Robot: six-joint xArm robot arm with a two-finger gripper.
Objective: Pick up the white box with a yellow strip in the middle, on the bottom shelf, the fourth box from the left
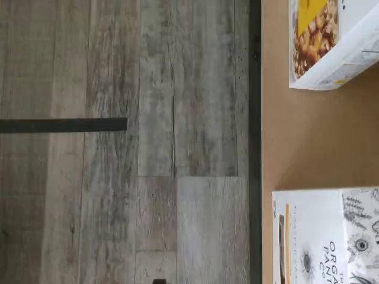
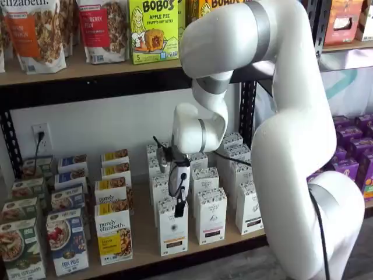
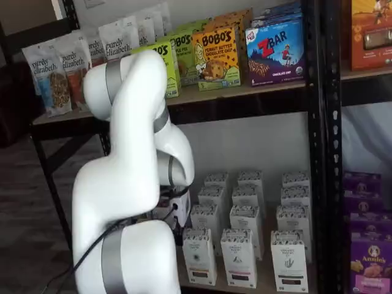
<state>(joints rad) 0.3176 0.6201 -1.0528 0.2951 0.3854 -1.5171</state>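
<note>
The white box stands at the front of the bottom shelf, a yellow-amber strip low on its face and a speckled top. In a shelf view my gripper hangs just in front of and above that box's top, white body up, black fingers pointing down, holding nothing. The fingers show side-on; the jaws stand wide. The wrist view catches the same white box with its thin yellow strip, standing on the tan board behind the black front edge. The white box also shows beside the arm.
White cartons with black strips stand in rows right of the box. A purely elizabeth granola box stands to its left, also seen in the wrist view. Grey plank floor lies below the shelf. The arm hides the shelf's left part.
</note>
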